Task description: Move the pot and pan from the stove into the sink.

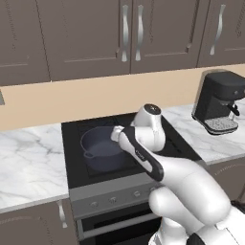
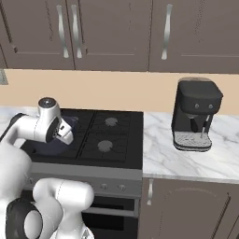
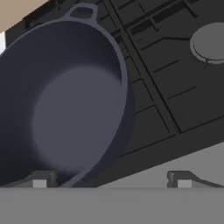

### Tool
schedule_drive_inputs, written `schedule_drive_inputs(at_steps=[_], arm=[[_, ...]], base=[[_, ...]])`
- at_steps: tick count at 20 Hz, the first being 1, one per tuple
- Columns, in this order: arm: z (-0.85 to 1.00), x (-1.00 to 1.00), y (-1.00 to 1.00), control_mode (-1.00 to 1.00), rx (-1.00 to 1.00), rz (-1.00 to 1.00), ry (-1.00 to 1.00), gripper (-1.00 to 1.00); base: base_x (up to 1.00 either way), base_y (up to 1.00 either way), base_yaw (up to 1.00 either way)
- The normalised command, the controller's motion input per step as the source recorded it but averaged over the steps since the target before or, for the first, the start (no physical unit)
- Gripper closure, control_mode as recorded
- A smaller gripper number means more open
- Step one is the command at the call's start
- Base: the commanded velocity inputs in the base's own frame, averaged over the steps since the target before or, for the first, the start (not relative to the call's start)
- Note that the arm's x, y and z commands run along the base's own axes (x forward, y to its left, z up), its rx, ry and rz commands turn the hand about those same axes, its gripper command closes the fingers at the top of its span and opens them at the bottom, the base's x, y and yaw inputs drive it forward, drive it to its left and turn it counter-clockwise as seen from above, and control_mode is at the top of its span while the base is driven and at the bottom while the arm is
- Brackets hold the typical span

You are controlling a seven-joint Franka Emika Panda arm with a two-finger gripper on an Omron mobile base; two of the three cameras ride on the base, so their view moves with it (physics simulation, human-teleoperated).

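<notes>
The claw [image 3: 111, 183] is held open, empty. The pot [image 3: 65, 105] is seen at its ten o'clock, rim straddled.

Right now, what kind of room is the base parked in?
A home-style kitchen, rendered. A black gas stove set in a marble counter carries a dark pot, brown wall cabinets hang above, and a coffee machine stands to the right.

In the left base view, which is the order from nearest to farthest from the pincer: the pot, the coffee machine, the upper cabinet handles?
1. The pot: on the stove, directly beside the pincer, which is open.
2. The coffee machine: on the marble counter, far to the right.
3. The upper cabinet handles: high on the wall, behind and above.
</notes>
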Motion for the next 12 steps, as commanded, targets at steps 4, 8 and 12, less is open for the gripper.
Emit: schedule_drive_inputs(at_steps=[4, 8, 12], arm=[[-0.29, 0.50, 0.12, -1.00, 0.00, -0.04, 0.01, -1.00], [-0.31, 0.46, 0.13, -1.00, 0.00, -0.03, 0.02, -1.00], [-0.35, 0.33, 0.06, -1.00, 0.00, -0.01, 0.04, -1.00]], base=[[0.00, 0.00, 0.00], [0.00, 0.00, 0.00], [0.00, 0.00, 0.00]])
